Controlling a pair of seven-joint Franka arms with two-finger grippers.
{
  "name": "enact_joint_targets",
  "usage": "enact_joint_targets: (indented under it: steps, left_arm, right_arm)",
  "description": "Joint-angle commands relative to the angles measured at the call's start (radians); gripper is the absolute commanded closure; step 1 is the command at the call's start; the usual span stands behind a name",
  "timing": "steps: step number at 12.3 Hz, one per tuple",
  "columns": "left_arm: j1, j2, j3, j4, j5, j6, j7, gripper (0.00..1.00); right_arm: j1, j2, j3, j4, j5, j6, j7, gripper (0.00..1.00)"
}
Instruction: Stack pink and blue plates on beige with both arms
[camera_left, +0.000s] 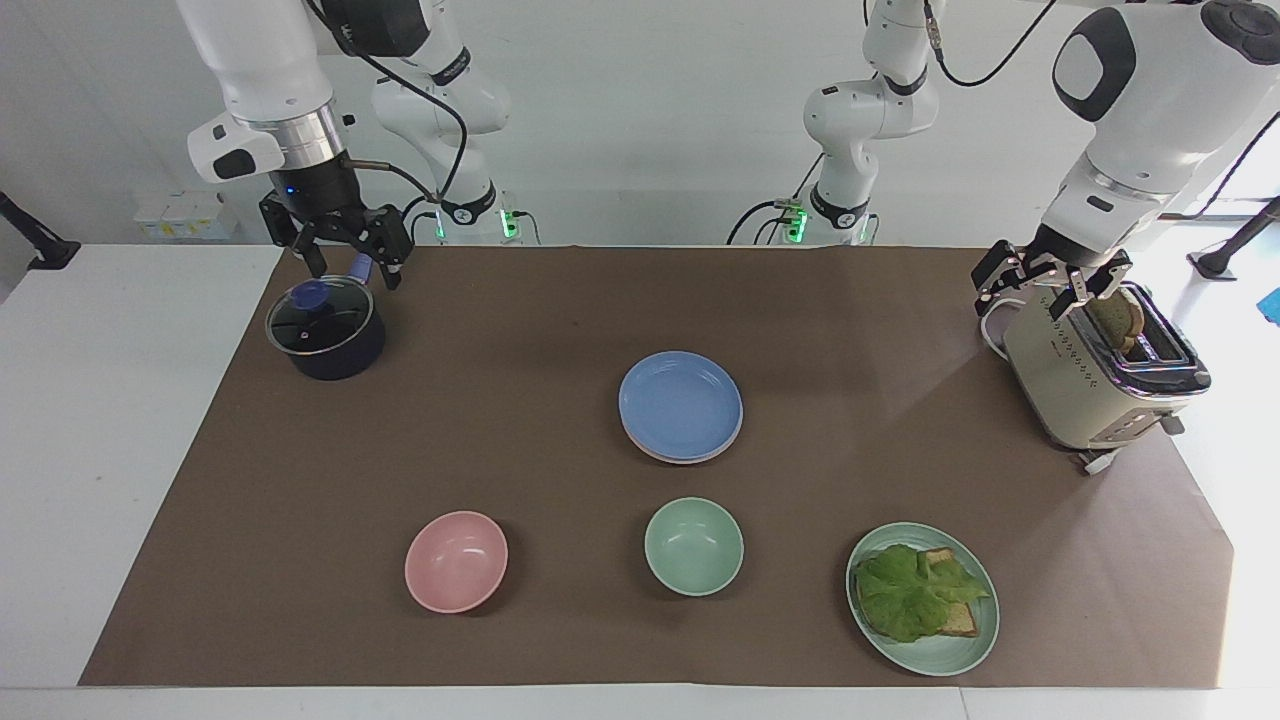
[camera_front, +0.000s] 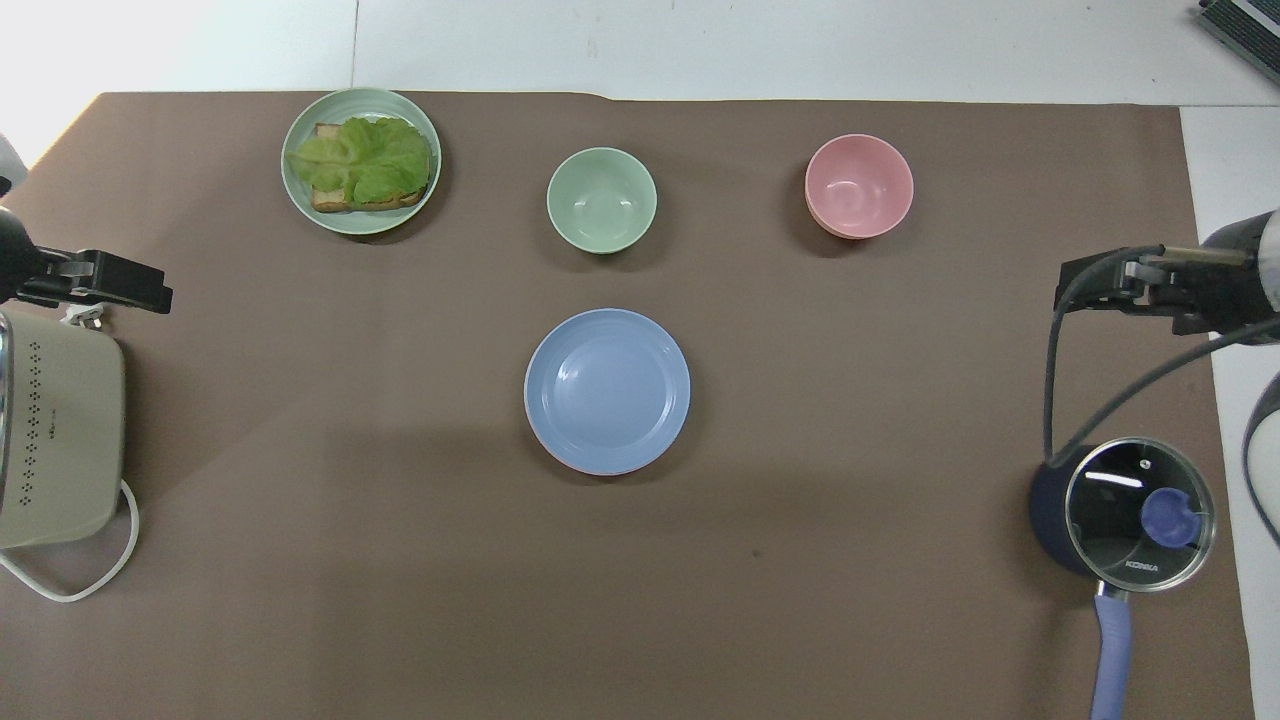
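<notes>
The blue plate (camera_left: 680, 402) (camera_front: 607, 388) lies on top of a stack in the middle of the brown mat. A thin rim of the pink plate (camera_left: 688, 460) (camera_front: 600, 472) peeks out under it. The beige plate is hidden. My right gripper (camera_left: 346, 262) (camera_front: 1085, 285) hangs open and empty over the lidded pot, well away from the stack. My left gripper (camera_left: 1050, 290) (camera_front: 120, 285) hovers open and empty over the toaster at the left arm's end of the table.
A dark blue pot (camera_left: 325, 330) with a glass lid and a beige toaster (camera_left: 1095, 375) holding bread stand at the two ends. Farther from the robots than the stack sit a pink bowl (camera_left: 456, 560), a mint bowl (camera_left: 693, 546) and a mint plate (camera_left: 950, 655) with toast and lettuce.
</notes>
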Motion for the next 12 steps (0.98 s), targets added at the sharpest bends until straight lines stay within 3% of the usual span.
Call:
enact_joint_targets:
  steps: [1, 12]
  left_arm:
    - [0.002, -0.014, 0.004, 0.004, 0.017, -0.018, 0.0, 0.0]
    - [0.006, -0.014, 0.013, 0.001, 0.017, -0.021, 0.001, 0.0]
  right_arm:
    - [-0.018, 0.022, 0.01, 0.07, -0.055, -0.102, -0.083, 0.0]
    - [-0.032, -0.015, 0.01, 0.025, 0.004, -0.153, -0.115, 0.0]
